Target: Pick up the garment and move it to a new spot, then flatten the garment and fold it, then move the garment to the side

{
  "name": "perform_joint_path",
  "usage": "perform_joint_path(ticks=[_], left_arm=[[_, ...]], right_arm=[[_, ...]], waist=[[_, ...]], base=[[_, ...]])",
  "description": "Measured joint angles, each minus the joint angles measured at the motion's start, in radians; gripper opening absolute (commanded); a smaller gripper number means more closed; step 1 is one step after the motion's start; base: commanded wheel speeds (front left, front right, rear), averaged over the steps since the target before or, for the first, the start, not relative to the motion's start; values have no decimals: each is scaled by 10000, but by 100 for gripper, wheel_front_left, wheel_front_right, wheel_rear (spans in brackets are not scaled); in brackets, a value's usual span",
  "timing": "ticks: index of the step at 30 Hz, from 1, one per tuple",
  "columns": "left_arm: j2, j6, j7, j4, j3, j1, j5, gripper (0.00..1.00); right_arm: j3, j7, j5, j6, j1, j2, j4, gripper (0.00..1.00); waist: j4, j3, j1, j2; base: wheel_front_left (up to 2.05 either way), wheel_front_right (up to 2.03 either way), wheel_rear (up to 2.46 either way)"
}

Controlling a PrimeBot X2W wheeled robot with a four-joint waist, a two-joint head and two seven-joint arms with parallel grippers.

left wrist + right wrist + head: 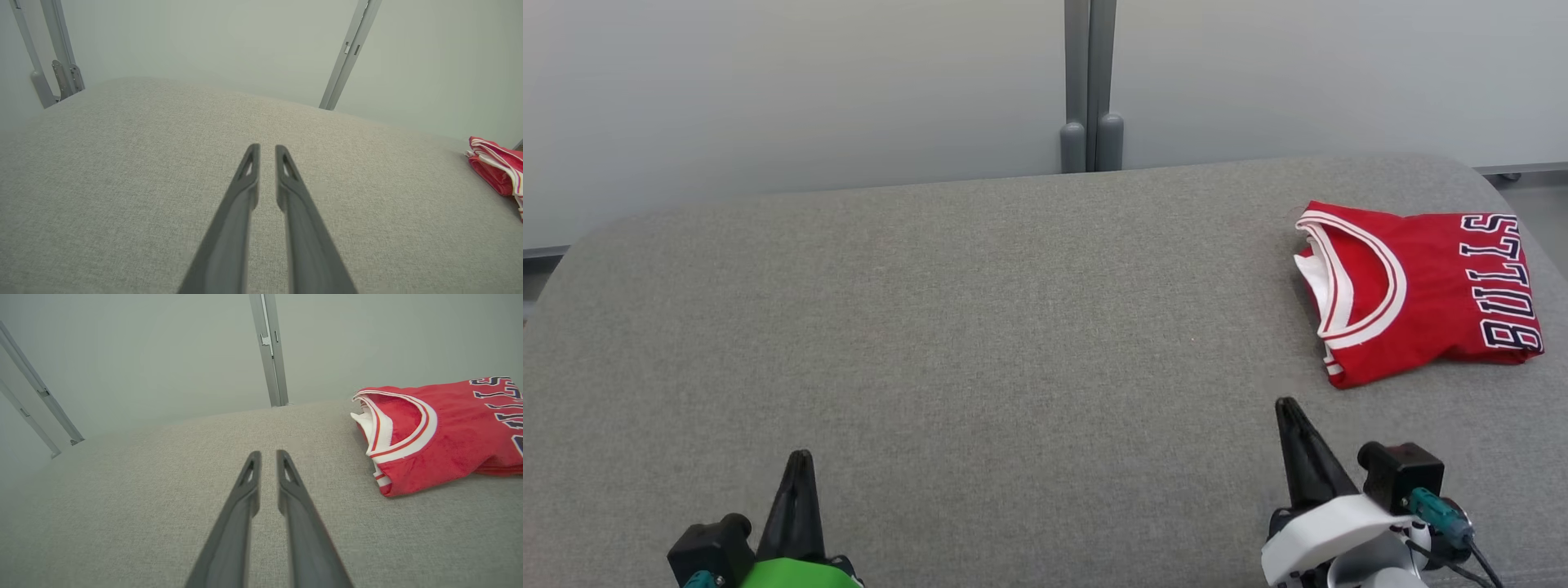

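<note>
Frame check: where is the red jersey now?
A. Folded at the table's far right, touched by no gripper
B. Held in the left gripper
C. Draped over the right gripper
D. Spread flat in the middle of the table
A: the jersey lies folded at the far right of the table, beyond the right gripper with bare surface between them, and the left gripper is far off.

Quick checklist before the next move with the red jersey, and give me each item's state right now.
1. Red jersey lies folded on the grey table: ok.
2. Way from the right gripper to the jersey is bare table: ok.
3. Right gripper empty: ok.
4. Left gripper empty: ok.
5. Jaws open for a grasp: not ok, both pairs nearly together.
6. Lower layers neat: cannot tell.
</note>
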Motion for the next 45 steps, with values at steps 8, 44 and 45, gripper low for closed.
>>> perform_joint_path(ticks=[8, 44, 45], left_arm=[[-8, -63, 86, 23, -2, 14, -560, 0], [6, -819, 1164, 276, 740, -139, -4640, 0], [8, -838, 1229, 288, 763, -172, -4775, 0]], right_arm=[[-29, 0, 535, 121, 202, 12, -25, 0], [-1350, 991, 5185, 750, 69, 44, -73, 0], [-1383, 1055, 5323, 790, 52, 38, -63, 0]], waist=[[7, 43, 0, 0], [54, 228, 0, 0], [55, 232, 0, 0]], base=[[0, 0, 0], [0, 0, 0], [0, 0, 0]])
